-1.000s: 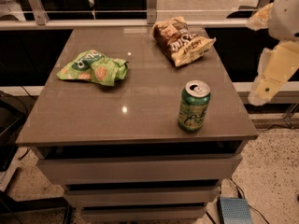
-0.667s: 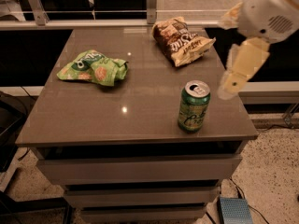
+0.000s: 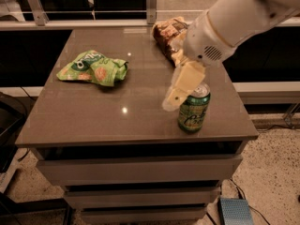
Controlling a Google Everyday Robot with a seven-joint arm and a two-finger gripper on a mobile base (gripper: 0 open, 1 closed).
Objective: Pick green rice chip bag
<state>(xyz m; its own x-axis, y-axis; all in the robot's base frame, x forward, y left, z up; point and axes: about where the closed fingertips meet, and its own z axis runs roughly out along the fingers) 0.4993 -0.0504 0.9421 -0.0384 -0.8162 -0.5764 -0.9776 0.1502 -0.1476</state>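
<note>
Cream-coloured and smooth, the hand (image 3: 171, 100) hangs above the near right part of the tabletop (image 3: 136, 121), angling down and to the left from a fat white arm (image 3: 234, 22) with a round speaker-like grille on its wrist. The hand is spread wide open; nothing is seen in it.

Just to the right of the hand, and partly behind it in this view, stands a green soda can (image 3: 193, 110), an upright metal cylinder with a shiny silver top and pale script on its side. Whether hand and can touch cannot be told.

Beyond the hand, toward the far edge, lies a brown and cream chip bag (image 3: 166, 37), crinkled and glossy, its right part hidden by the arm.

Well apart from the hand, to its left and somewhat farther back, the green rice chip bag (image 3: 93, 68) lies flat on the tabletop: wrinkly light-green foil, a dark green oval logo near its far left end, and round orange-tan chips printed across it. Bare tabletop lies between the bag and the hand.

Grey-brown, smooth and faintly glossy, the tabletop carries small bright glints of light, and shallow drawer fronts (image 3: 136, 170) of the same tone are stacked beneath it. Below is a speckled floor (image 3: 272, 172).
</note>
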